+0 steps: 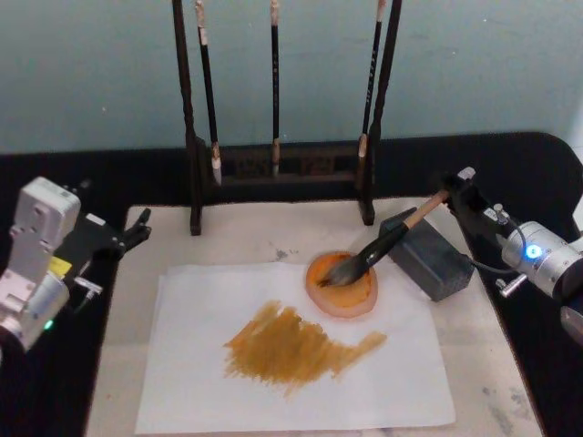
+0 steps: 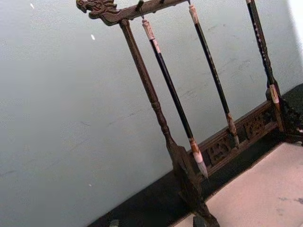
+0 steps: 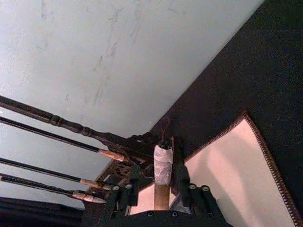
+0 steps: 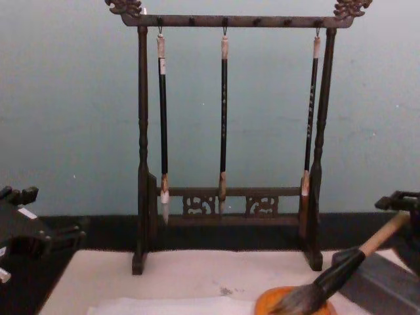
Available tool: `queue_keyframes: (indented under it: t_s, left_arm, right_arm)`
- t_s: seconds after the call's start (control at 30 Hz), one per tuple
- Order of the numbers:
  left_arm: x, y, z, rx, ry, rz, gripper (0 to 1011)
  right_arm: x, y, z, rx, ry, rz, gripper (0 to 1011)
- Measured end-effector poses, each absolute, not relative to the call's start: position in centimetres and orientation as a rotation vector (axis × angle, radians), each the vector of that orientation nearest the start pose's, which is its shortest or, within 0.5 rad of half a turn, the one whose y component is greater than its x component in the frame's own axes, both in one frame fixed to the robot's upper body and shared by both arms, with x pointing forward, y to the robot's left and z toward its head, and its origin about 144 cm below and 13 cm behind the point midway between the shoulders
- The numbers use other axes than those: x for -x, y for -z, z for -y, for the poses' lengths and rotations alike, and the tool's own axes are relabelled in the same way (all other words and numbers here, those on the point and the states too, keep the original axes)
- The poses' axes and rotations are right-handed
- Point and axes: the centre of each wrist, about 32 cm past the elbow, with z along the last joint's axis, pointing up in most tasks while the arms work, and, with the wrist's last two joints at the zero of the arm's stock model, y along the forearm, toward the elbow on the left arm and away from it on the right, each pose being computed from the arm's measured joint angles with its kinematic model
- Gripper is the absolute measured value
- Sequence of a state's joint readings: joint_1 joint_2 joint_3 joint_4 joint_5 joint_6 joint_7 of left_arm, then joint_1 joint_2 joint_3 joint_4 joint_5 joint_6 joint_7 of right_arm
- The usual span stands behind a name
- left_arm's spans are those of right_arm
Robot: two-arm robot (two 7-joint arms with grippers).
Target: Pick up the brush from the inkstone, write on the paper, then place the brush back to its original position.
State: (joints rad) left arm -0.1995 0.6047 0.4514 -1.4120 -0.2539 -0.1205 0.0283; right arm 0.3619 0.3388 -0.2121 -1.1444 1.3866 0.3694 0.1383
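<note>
Right hand (image 1: pixel 460 191): I have it at the far right of the table, its fingers opening around the whitish top end of the brush (image 1: pixel 387 244); my right wrist view shows the handle between them.
Brush: it lies tilted, its dark lower section resting across the grey inkstone block (image 1: pixel 428 255), its bristles down in the orange dish (image 1: pixel 343 287).
Paper (image 1: pixel 273 401): the white sheet lies on the beige mat (image 1: pixel 246 232) and carries a broad ochre stroke (image 1: pixel 296 346); the dish sits on its far right part.
Step in hand, as I judge it: the writing looks done, so I am returning the brush to its rest.
How I want to do it: keep the handle seated on the block, let the bristles settle inside the dish rim, then finish parting the fingers slowly and withdraw along the handle's line, so the brush does not roll or flick ink.
Risk: a sideways pull could drag the bristles onto the sheet.
Left hand (image 1: pixel 137 232): idle at the left edge of the mat, fingers apart, holding nothing.
</note>
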Motion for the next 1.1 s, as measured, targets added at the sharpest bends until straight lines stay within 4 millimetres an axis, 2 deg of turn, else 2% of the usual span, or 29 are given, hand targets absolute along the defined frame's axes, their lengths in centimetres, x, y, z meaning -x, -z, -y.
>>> queue_keyframes:
  t_s: [0.13, 0.2, 0.23, 0.33, 0.57, 0.83, 1.1]
  left_arm:
    - [-48.9, -114.0, -31.0, -0.304, -1.248, 0.285, 1010]
    - [-48.9, -114.0, -31.0, -0.304, -1.248, 0.285, 1010]
    - [-48.9, -114.0, -31.0, -0.304, -1.248, 0.285, 1010]
    - [-48.9, -114.0, -31.0, -0.304, -1.248, 0.285, 1010]
    - [-48.9, -114.0, -31.0, -0.304, -1.248, 0.285, 1010]
    - [-48.9, -114.0, -31.0, -0.304, -1.248, 0.285, 1010]
    - [-48.9, -114.0, -31.0, -0.304, -1.248, 0.285, 1009]
  right_arm:
    - [-55.1, -114.3, 30.8, -0.469, 1.113, -1.056, 609]
    - [-55.1, -114.3, 30.8, -0.47, 1.113, -1.056, 646]
    - [-55.1, -114.3, 30.8, -0.47, 1.113, -1.056, 705]
    - [-55.1, -114.3, 30.8, -0.47, 1.113, -1.056, 760]
    - [-55.1, -114.3, 30.8, -0.47, 1.114, -1.056, 975]
    - [-55.1, -114.4, 30.8, -0.472, 1.115, -1.055, 1000]
    - [-51.8, -117.1, 30.3, -0.495, 1.195, -1.017, 1000]
